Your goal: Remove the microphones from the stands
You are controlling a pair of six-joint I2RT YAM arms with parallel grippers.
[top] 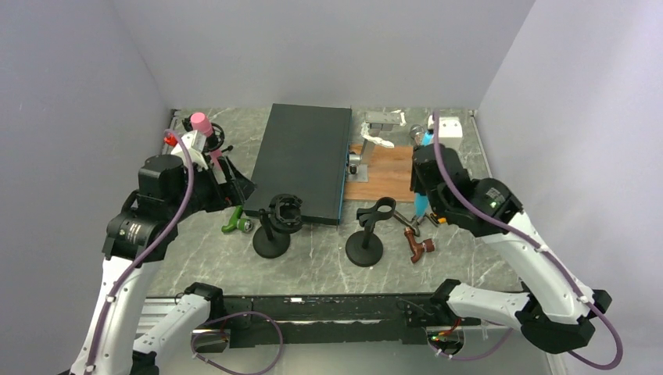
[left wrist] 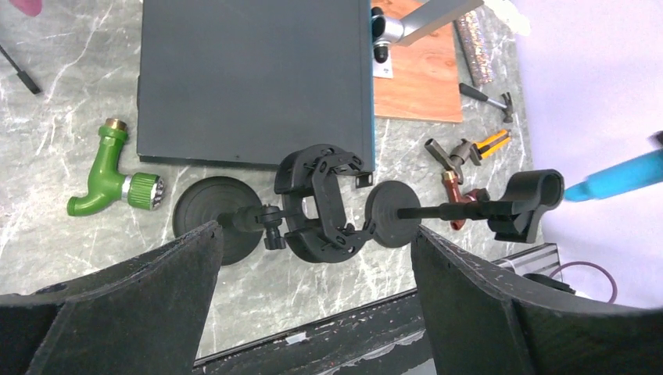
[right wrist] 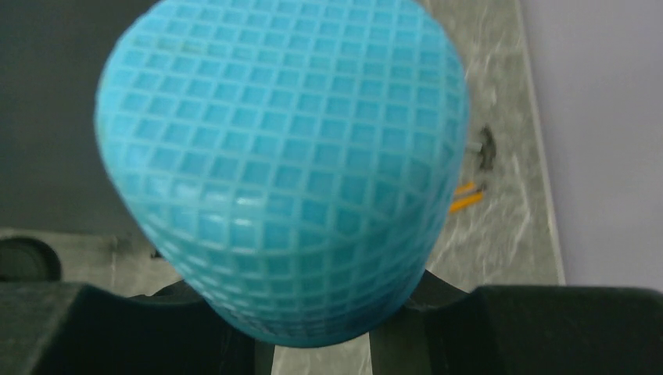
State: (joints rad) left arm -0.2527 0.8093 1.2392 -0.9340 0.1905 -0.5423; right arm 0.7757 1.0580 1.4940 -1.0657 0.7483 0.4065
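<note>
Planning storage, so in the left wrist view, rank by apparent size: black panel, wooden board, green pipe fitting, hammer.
1. black panel
2. wooden board
3. green pipe fitting
4. hammer, though farther from camera

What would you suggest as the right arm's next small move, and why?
Probably lower the right gripper toward the bare table near the right stand and set the blue microphone down. It is shut on the microphone, which hangs clear of that stand's empty clip, so the removal looks done.
</note>
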